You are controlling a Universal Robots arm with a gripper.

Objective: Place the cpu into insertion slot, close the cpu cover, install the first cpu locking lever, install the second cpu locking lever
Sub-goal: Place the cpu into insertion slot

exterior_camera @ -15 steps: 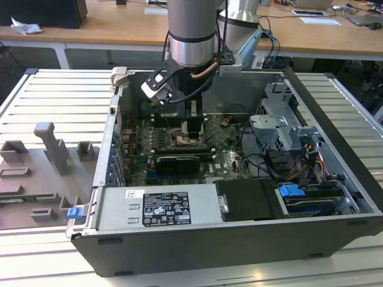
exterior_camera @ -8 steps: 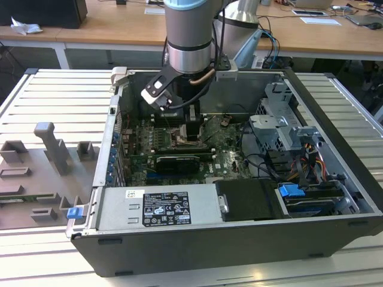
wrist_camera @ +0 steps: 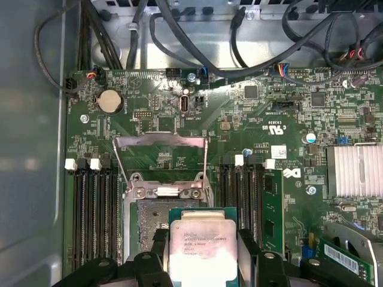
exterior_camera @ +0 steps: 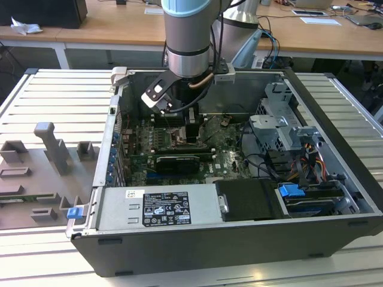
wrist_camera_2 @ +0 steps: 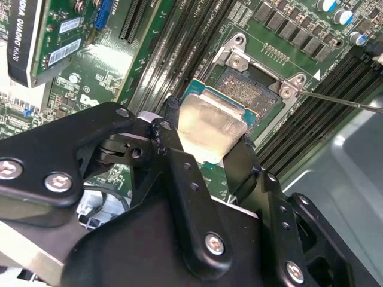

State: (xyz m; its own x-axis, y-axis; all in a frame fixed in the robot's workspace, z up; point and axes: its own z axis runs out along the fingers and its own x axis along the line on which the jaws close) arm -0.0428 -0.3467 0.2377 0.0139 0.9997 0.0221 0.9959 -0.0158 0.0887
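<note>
a slatted metal worktop (exterior_camera: 54,95) carries an open dark computer case (exterior_camera: 179,251) near its middle, with grey moulded fixtures (exterior_camera: 57,149) towards the worktop's edge on the exterior view's left. wooden desks (exterior_camera: 119,27) strewn with cables and papers stand behind it. the arm reaches down into the case, over the green motherboard (wrist_camera: 239,119).

the claw (wrist_camera_2: 208,127) is pinching the cpu (wrist_camera_2: 209,128), one black finger (wrist_camera_2: 170,116) against each of two opposite edges, the pale metal face showing between them. in both wrist views the cpu sits tilted at the edge of the insertion slot (wrist_camera_2: 254,89), overlapping part of it while the rest of the dark socket stays uncovered; whether it touches the socket cannot be told. in the first wrist view the cpu cover (wrist_camera: 160,139) is swung open, lying away from the slot on the far side from the claw. long black memory slots (wrist_camera: 90,209) run along both sides of the socket.
</note>
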